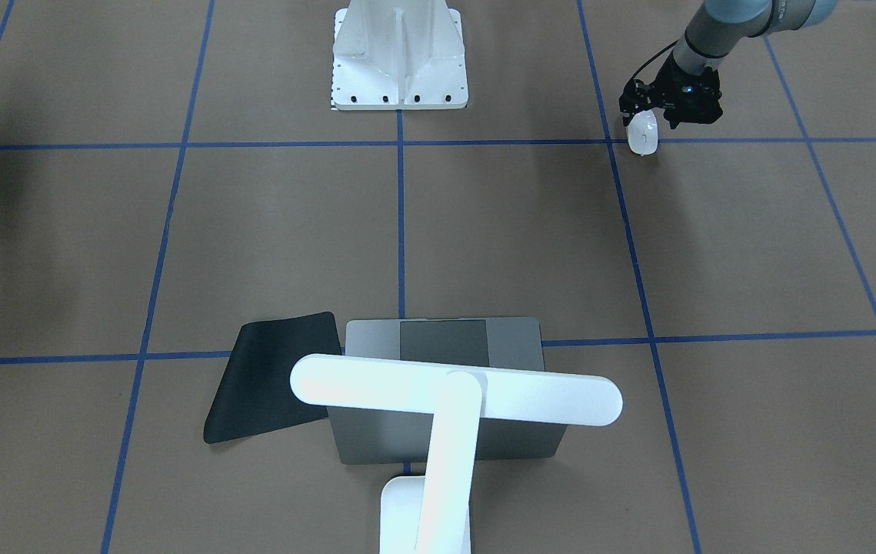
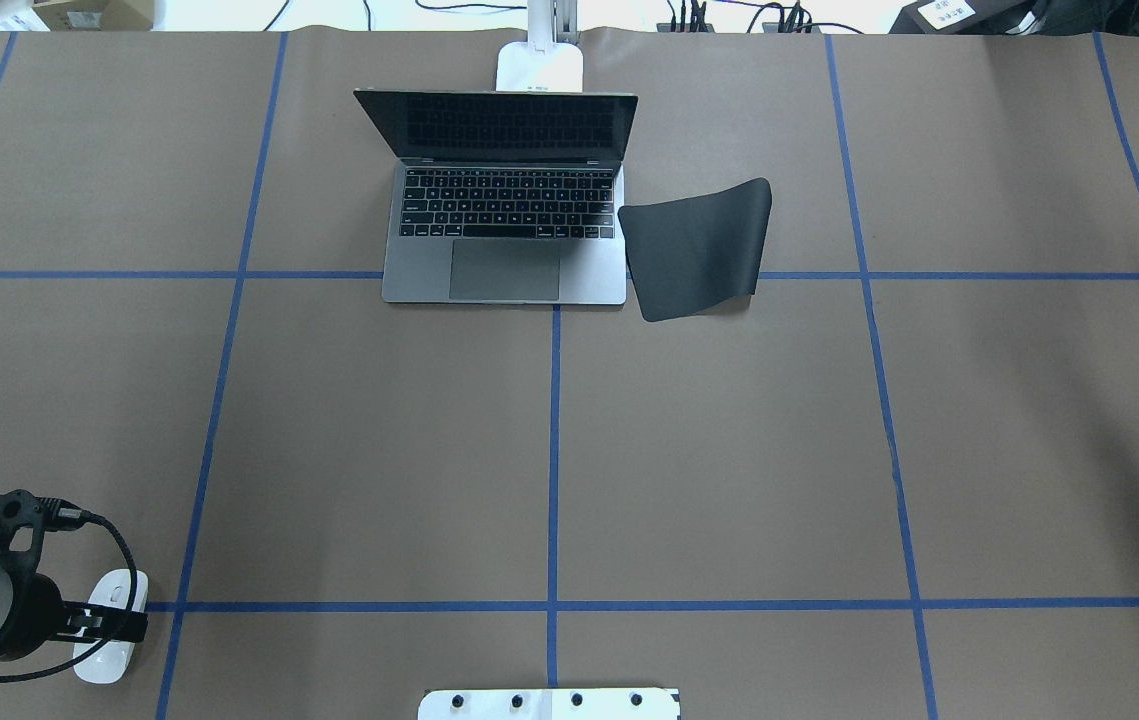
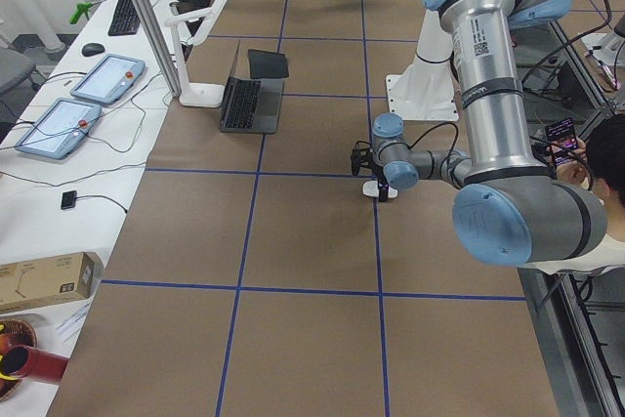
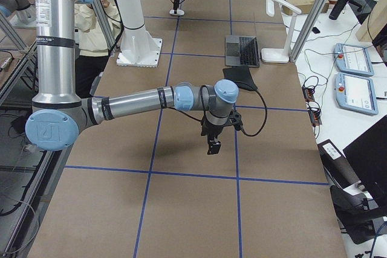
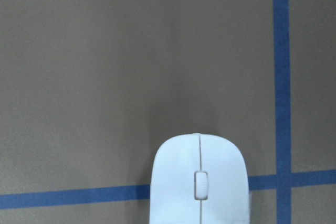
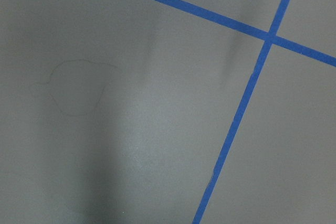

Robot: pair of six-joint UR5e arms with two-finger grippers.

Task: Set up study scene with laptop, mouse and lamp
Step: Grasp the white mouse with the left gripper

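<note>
1. We count one laptop (image 2: 504, 230), one mouse (image 2: 117, 592), one lamp (image 1: 453, 396), one black mat (image 2: 699, 250), one white pedestal (image 1: 399, 58) and two arms.
2. The laptop is open. The mat lies just beside its right edge, and the lamp base stands just behind its lid.
3. The mouse sits well apart from the laptop, toward the robot and to its left, on a blue tape line.
4. The left claw (image 2: 109, 625) is right over the mouse. We can't tell whether it is gripping.
5. The right claw (image 4: 213, 144) shows only in the two side views, hanging above the table on the robot's side of the laptop. We can't tell its state.
6. The overhead view shows the keyboard, but in the front view the laptop lid hides it.
7. Only the left wrist view shows the mouse wheel.
</note>
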